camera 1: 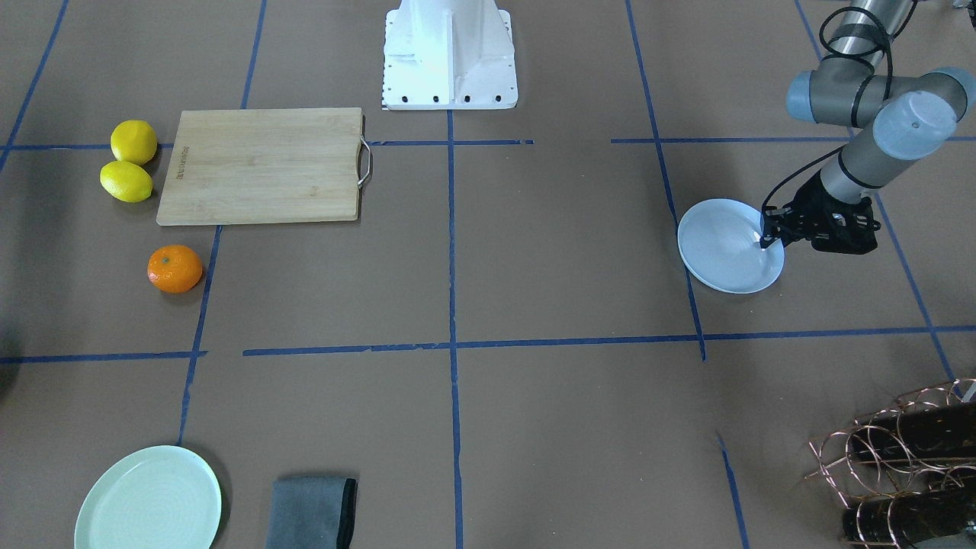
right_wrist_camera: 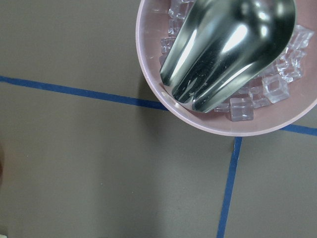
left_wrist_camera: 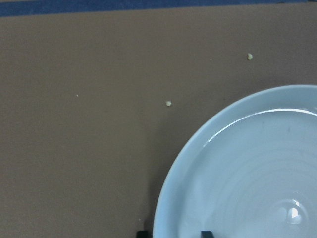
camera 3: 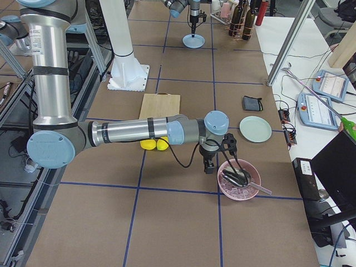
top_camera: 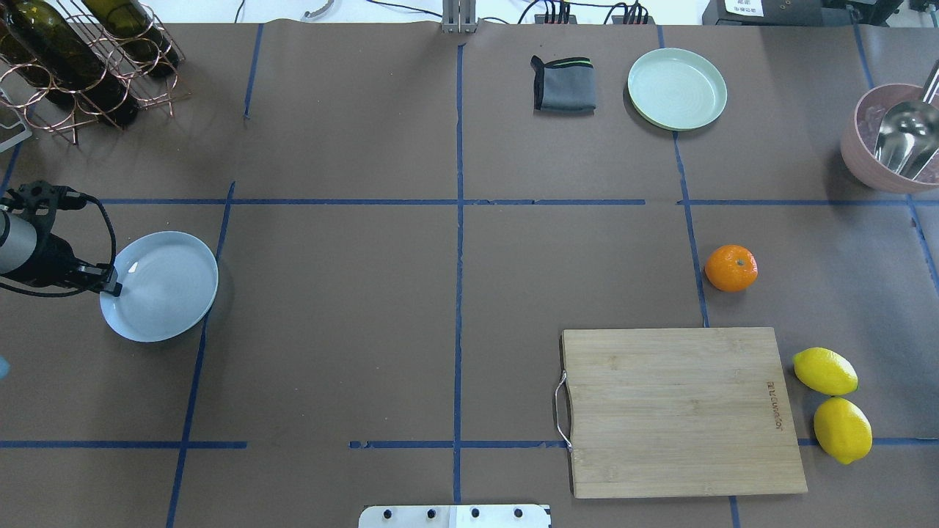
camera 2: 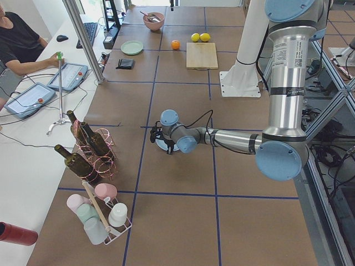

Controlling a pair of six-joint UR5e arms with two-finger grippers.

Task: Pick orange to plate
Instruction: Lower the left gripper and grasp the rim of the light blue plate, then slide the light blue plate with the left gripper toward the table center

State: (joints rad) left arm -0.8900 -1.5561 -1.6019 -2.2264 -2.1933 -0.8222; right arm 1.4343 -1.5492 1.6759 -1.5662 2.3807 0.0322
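Note:
The orange lies alone on the brown table, just beyond the cutting board, and shows in the front view as the orange. Far across the table sits the pale bluish-white plate. My left gripper is at that plate's rim, closing. In the left wrist view one finger is outside the plate and one is inside it. My right gripper hangs beside the pink bowl, well away from the orange. The right side view shows it open.
A wooden cutting board lies near the robot's base, with two lemons beside it. A mint-green plate and a folded grey cloth sit at the far edge. A pink bowl holds ice and a metal scoop. A bottle rack is at far left.

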